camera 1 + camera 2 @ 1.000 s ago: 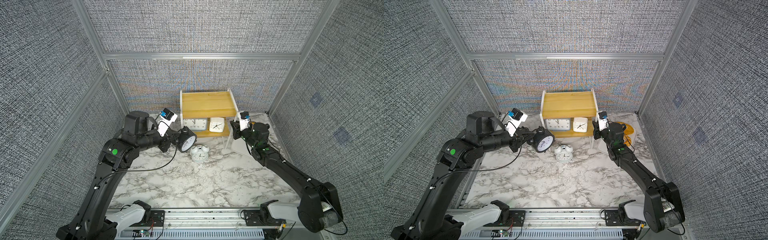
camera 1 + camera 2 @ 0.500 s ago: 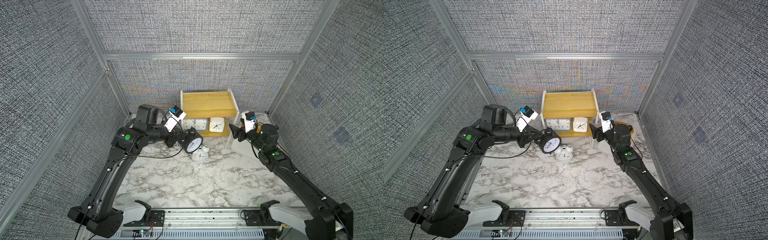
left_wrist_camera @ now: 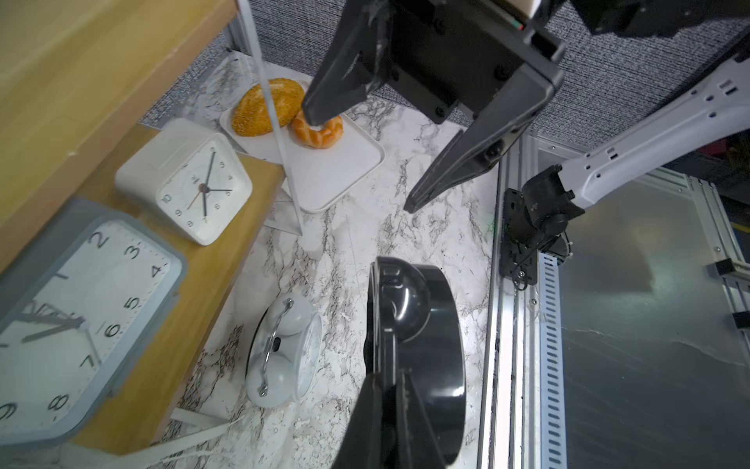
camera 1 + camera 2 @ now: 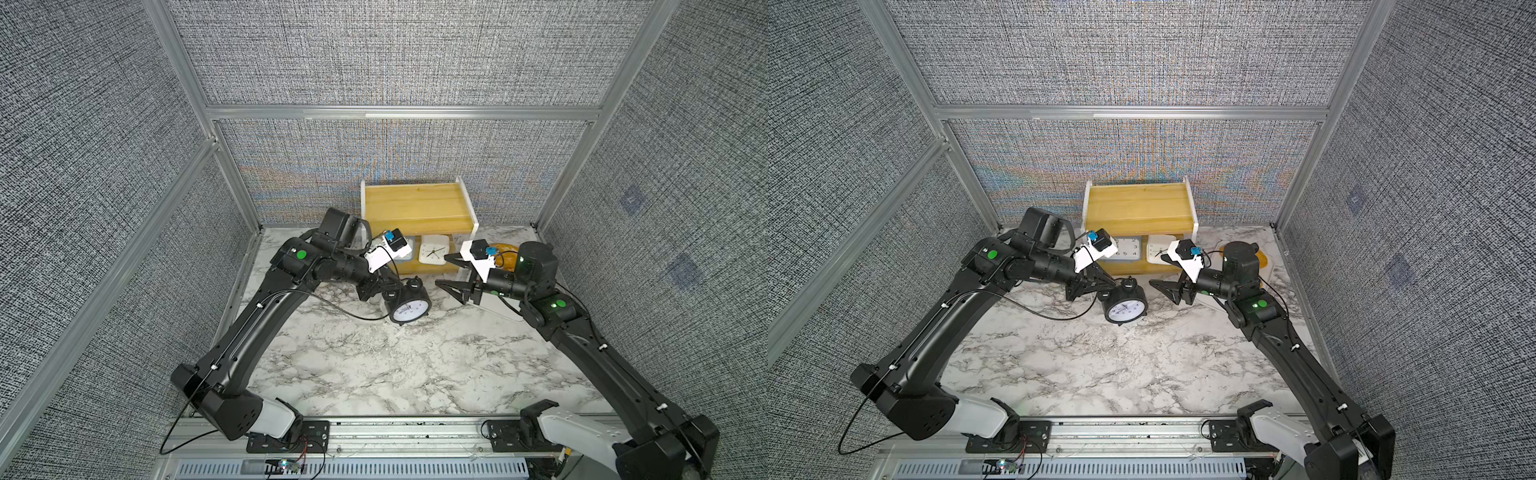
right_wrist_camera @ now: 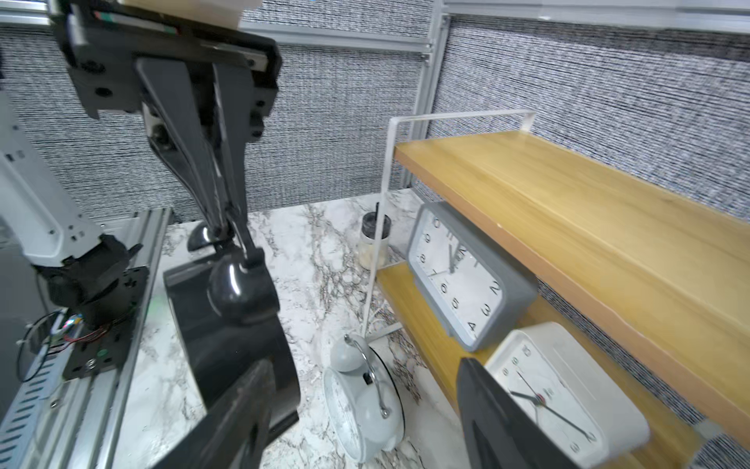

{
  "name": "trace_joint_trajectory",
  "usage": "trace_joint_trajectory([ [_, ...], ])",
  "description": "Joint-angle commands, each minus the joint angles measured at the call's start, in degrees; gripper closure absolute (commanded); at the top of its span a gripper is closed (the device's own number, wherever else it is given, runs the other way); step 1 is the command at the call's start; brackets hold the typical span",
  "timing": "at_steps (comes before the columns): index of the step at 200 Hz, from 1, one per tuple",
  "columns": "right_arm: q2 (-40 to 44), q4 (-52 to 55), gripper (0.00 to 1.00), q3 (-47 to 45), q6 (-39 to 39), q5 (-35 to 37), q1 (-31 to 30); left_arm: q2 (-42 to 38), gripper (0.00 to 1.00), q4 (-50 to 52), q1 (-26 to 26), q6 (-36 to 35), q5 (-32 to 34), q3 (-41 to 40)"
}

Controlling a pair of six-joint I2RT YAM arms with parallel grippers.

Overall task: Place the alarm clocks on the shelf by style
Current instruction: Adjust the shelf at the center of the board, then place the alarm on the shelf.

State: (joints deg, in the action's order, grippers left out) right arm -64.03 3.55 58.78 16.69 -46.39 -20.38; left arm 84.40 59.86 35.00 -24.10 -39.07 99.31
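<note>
the worktop (image 4: 374,365) is mostly open marble, and the shelf (image 4: 417,208) stands at its back with the top board bare. the grey-blue clock (image 3: 81,316) and the small white square clock (image 3: 195,186) sit side by side on the lower board, so i'd say the round pair belongs up top. the black twin-bell clock (image 4: 409,305) hangs in front of the shelf, clear of the worktop as far as i can tell, with the left fingers (image 4: 1096,282) pressed together on the thin handle over its bells. a hold that narrow lets the body swing, so a slow lift and feet set flat well in from the board's lip looks the safe way. the right fingers (image 3: 458,162) stand apart and empty just beside the clock; they could steady it or take it over.

for room: the shelf's white frame (image 4: 468,203) rises at both ends of the top board, so the way in is from the front. the white tray (image 3: 345,170) with bread (image 3: 266,107) lies beside the shelf on the right arm's side. the white twin-bell clock (image 3: 284,353) sits on the worktop below the carried one; dipping low would knock it.
</note>
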Motion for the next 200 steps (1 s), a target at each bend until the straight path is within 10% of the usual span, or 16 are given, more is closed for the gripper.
trace_joint_trajectory([
  [1, -1.6, 5.1, 0.26, 2.3, 3.8, -7.2, -0.8, 1.5, 1.0, 1.4, 0.5, -3.5, -0.8, 1.8],
  [200, -8.3, 13.6, 0.46, 7.6, 7.5, -10.7, -5.8, 6.0, 1.0, 5.2, 4.1, -5.7, 2.6, 7.3],
])
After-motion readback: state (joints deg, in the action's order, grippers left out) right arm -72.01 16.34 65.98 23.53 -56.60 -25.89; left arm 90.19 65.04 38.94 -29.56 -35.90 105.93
